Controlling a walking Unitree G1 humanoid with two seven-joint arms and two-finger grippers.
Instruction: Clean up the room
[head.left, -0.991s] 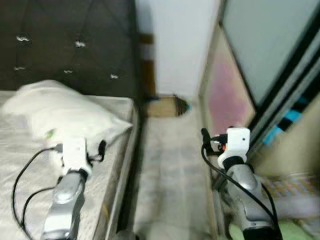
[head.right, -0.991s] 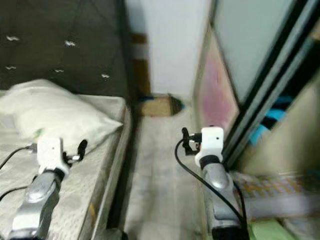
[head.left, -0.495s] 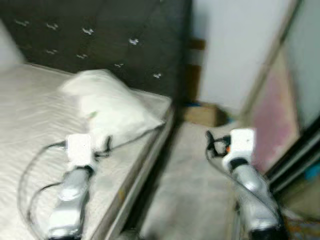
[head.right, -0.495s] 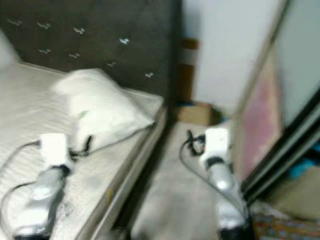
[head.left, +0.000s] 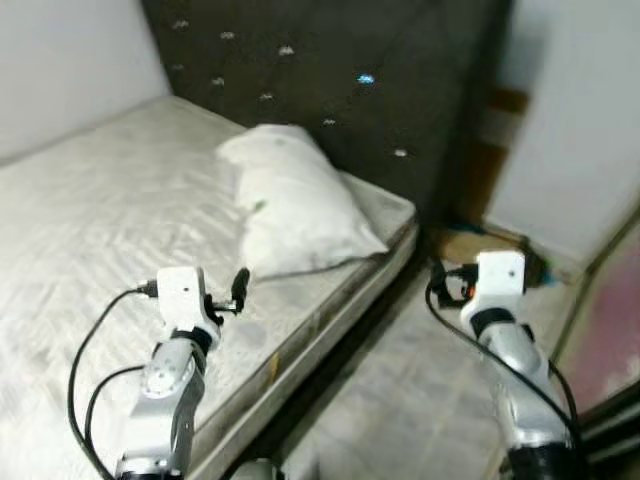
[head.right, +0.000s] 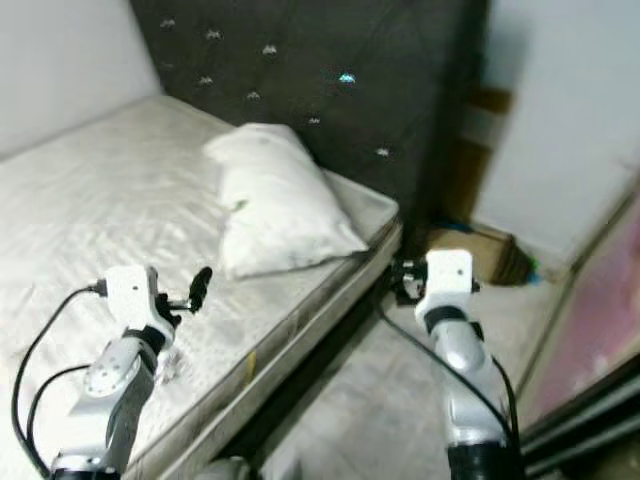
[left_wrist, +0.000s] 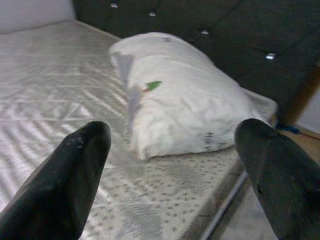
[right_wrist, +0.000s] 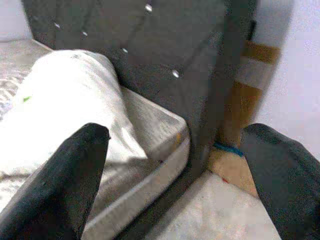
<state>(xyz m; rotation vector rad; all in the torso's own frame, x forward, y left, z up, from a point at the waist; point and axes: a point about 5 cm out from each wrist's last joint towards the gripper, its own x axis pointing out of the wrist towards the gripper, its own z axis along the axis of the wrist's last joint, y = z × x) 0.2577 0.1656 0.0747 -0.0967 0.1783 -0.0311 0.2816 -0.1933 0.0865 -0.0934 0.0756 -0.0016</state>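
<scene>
The white pillow (head.left: 296, 207) lies on the bed (head.left: 90, 230) against the headboard (head.left: 330, 80): soft, light, best pinched at a corner. Left hand (left_wrist: 170, 165) and right hand (right_wrist: 175, 175) both gape, empty.

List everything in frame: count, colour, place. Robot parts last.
pillow: 1, white, on the mattress near the headboard and the bed's right edge
mattress: 1, pale patterned, left part of the scene
headboard: 1, dark tufted with shiny buttons, behind the pillow
cardboard box: 1, brown, on the floor beside the headboard
wall: white, right of the headboard
floor: pale, right of the bed
left gripper: black fingers open, over the mattress, aimed at the pillow
right gripper: black fingers open, over the floor beside the bed
</scene>
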